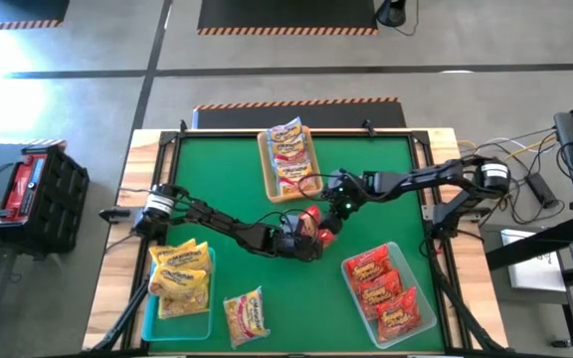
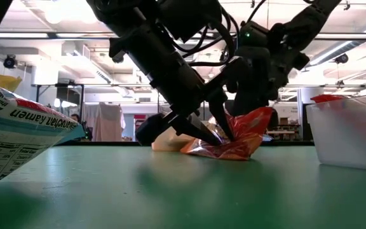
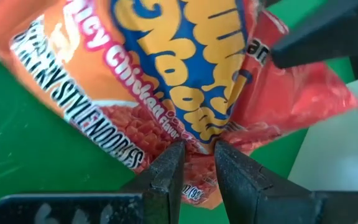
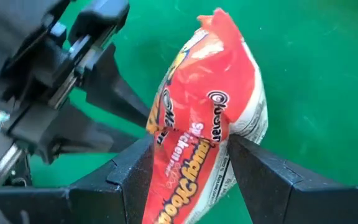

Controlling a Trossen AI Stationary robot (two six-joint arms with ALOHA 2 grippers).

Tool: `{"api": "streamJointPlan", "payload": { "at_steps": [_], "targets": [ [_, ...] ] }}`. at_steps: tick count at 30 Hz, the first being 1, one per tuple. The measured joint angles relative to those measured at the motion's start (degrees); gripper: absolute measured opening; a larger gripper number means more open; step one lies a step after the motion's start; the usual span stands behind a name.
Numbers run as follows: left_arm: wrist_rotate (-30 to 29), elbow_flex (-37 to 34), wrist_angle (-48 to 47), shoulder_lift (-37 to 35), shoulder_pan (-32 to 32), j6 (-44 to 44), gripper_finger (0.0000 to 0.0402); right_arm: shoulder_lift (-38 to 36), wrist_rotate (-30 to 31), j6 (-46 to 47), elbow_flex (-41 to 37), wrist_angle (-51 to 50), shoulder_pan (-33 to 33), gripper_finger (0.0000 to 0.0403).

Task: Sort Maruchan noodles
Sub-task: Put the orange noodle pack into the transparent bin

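Note:
A red Maruchan packet [image 1: 313,223] sits mid-table between both grippers. In the low view the red packet [image 2: 237,137] stands tilted, its lower edge on the green mat. My left gripper [image 1: 302,239] reaches in from the table's left and is shut on it. My right gripper [image 1: 332,211] comes from the right and is still part open around it. Silvery-white packets lie in the tan tray [image 1: 264,159], yellow ones in the left teal tray [image 1: 147,316], red ones in the right teal tray [image 1: 428,298]. One silvery-white packet [image 1: 247,316] lies flat on the mat near the front edge. My left gripper pinches a raised fold of the packet's printed face [image 3: 197,138] between its two fingertips, which stand almost together. The fingers slant down from the table's left. The packet leans away from them, with its lower edge on the mat. My right gripper has the packet's upper part [image 4: 194,146] between its two fingers, one on each side. The wrapper is buckled into a ridge there. The fingers come from above and the right, pointing down. The packet's far end [image 4: 219,25] sticks out beyond the fingertips.
The tan tray stands at the far centre and the teal trays at the front left and front right corners. Wooden rails [image 1: 137,199] edge the mat. Bare green mat [image 1: 217,179] lies between the trays.

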Motion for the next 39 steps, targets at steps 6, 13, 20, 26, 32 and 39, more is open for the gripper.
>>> {"api": "streamJointPlan", "payload": {
  "at_steps": [6,13,20,26,32,39],
  "targets": [
    [1.83,-0.02,-0.42,-0.01,0.00,1.09,0.0074,-0.21,0.07,2.10,0.02,0.12,0.02,0.0201],
    [2.05,-0.07,-0.61,-0.01,-0.07,-0.05,0.0074,-4.39,2.81,2.70,0.02,-3.00,0.02,0.0201],
    [2.05,0.26,-0.85,0.01,-0.07,-0.38,0.0074,-4.65,1.23,3.25,0.02,-5.12,0.44,0.0201],
    [2.05,0.28,-0.83,0.01,-0.07,-1.13,0.0074,-3.11,-9.03,1.93,0.02,-4.98,-0.37,0.0201],
    [1.81,0.28,-0.72,0.01,-0.07,-3.81,0.0074,-3.11,-9.19,0.55,0.02,-4.83,-0.35,0.0201],
    [0.35,0.24,0.92,0.10,-0.15,-3.90,0.0074,-3.12,-4.41,-1.14,0.02,-3.67,-0.35,0.0201]
  ]
}}
